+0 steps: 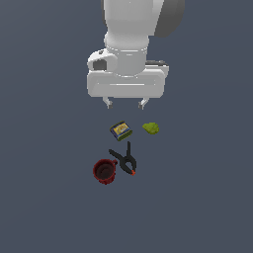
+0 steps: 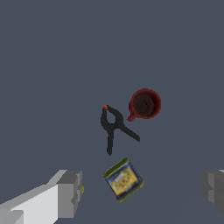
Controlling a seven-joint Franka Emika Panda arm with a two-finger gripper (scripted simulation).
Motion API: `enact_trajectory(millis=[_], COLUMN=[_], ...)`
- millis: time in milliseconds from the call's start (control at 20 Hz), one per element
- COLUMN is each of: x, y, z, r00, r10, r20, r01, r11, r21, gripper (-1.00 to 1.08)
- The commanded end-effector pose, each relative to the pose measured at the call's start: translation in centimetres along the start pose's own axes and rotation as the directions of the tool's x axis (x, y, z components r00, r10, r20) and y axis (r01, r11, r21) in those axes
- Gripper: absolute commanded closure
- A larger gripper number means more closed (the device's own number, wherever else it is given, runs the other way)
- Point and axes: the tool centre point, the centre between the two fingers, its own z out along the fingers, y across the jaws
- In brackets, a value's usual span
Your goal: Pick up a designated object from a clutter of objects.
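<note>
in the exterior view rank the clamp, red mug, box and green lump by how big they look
1. black clamp, the longest
2. red mug
3. dark box with yellow label
4. yellow-green lump, clearly smaller than the box

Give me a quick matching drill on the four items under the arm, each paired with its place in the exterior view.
Items:
1. green lump
2. box
3. clamp
4. mug

Places:
A. nearest the picture's bottom, farthest left
B. between box and mug
C. farthest right
D. left of the lump, below the open gripper

Pairs: 1-C, 2-D, 3-B, 4-A
</note>
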Motion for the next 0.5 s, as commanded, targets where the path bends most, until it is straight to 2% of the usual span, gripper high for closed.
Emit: enact_trajectory(millis=[0,450], x=[-0.3,-3.2], y=[-0.8,-5.5], z=[1.1,8.0], r00=[1.000,0.988], r10=[-0.020,-0.152], r20=[0.004,0.028], r01=[0.020,0.151], r11=[1.000,0.988], r21=[0.001,0.010], gripper=[-0.92,-0.92])
